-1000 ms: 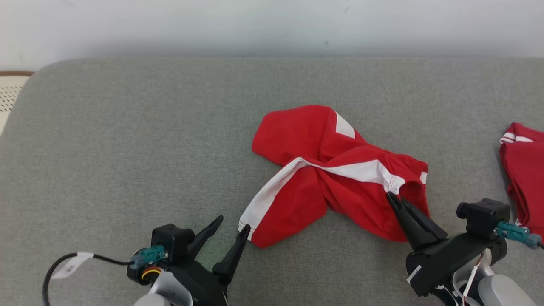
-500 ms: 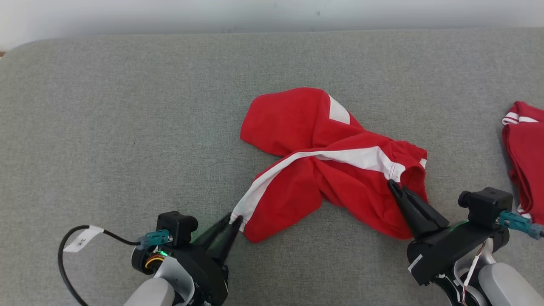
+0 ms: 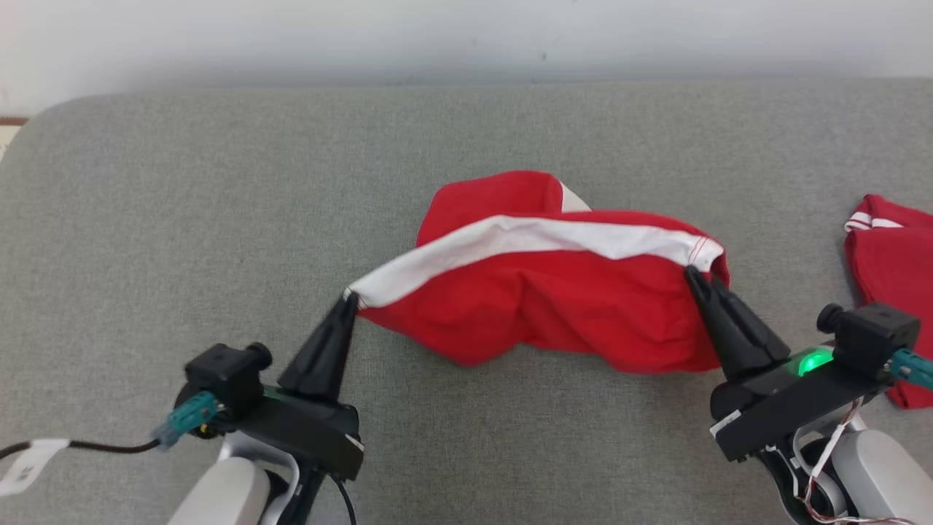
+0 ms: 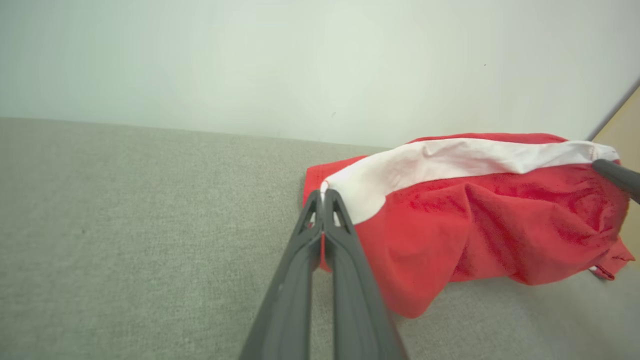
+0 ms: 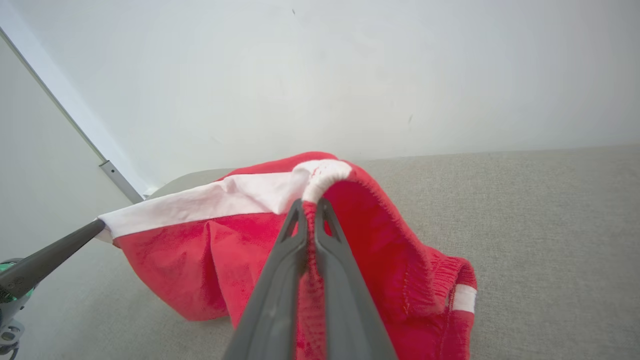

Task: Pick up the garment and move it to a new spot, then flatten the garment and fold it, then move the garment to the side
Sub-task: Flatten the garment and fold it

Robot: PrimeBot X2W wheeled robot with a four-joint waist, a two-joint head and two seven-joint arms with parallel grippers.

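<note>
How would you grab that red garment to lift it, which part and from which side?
By the two ends of its white stripe, one claw each, reaching in from the robot's own side. The stripe spans the red garment, so held taut it lets the cloth hang below it. The left claw and right claw are shut there now.

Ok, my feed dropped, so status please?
Left pincer and right pincer both shut on garment, stretched between them, bottom on grey surface. Another red piece lies right, apart.
</note>
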